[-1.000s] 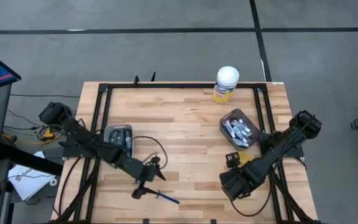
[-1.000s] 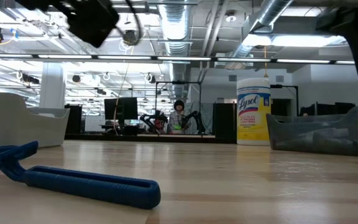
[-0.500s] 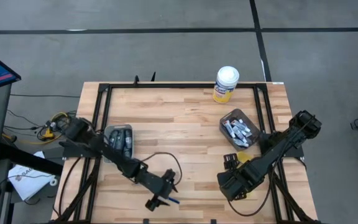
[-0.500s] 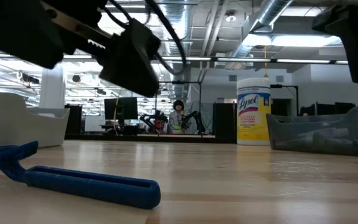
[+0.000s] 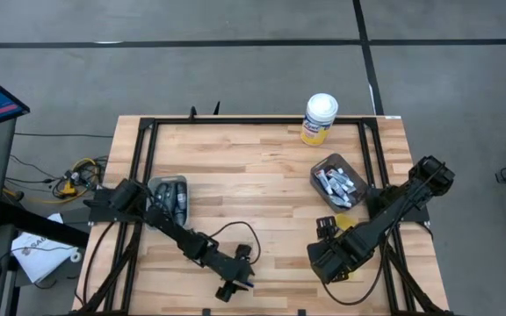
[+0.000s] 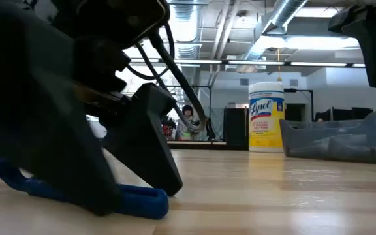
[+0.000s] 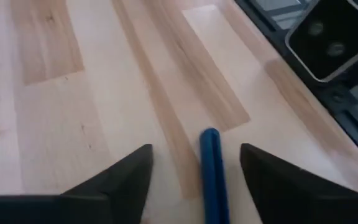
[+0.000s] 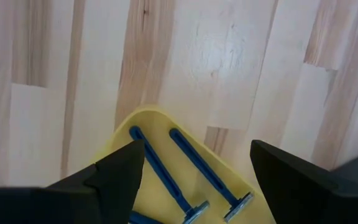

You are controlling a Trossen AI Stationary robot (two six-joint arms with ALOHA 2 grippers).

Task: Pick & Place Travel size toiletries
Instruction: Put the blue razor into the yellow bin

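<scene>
A thin blue razor (image 7: 211,174) lies flat on the wooden table near its near edge; in the low view its handle (image 6: 139,199) shows under my left gripper. My left gripper (image 7: 194,163) (image 5: 234,283) slants down over it, open, one finger on each side of the handle and neither touching it. My right gripper (image 8: 197,149) (image 5: 327,260) hangs open above a yellow tray (image 8: 160,134) that holds blue razors (image 8: 194,158) lying flat.
A grey bin (image 5: 337,180) with small silver tubes stands at the right. A pale bin (image 5: 169,197) with dark pieces stands at the left. A yellow canister (image 5: 320,118) with a white lid stands at the far edge. Black frame rails (image 5: 145,140) border the table.
My left gripper has come down and moved toward the table's near edge and a little to the right. It now stands low over the blue razor with a finger on each side of the handle. The razor has stayed where it lay.
</scene>
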